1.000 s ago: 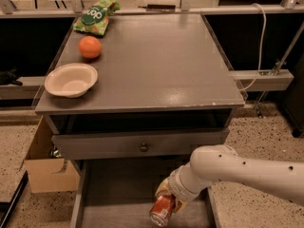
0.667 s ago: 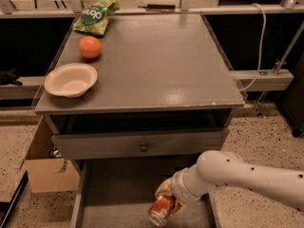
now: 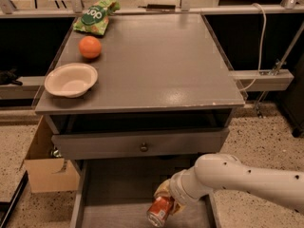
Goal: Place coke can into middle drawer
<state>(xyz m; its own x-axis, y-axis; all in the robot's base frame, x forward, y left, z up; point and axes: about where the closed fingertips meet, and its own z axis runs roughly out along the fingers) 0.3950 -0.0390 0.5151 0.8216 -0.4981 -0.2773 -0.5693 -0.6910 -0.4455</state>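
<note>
The coke can point(image 3: 159, 211), red-orange with a silver end, hangs tilted over the right part of the middle drawer point(image 3: 114, 198), which is pulled out with its flat grey floor showing. My gripper point(image 3: 165, 201) comes in from the right on a white arm point(image 3: 237, 177) and is shut on the can's upper end. Whether the can touches the drawer floor I cannot tell.
Above the open drawer is a closed grey drawer front with a round knob point(image 3: 143, 147). On the cabinet top lie an orange fruit point(image 3: 90, 47), a white bowl point(image 3: 71, 80) and a green chip bag point(image 3: 96, 16). A cardboard box point(image 3: 47, 167) stands on the floor at left.
The arm has shifted slightly lower, with the can staying at almost the same spot. Nothing on the cabinet top moved.
</note>
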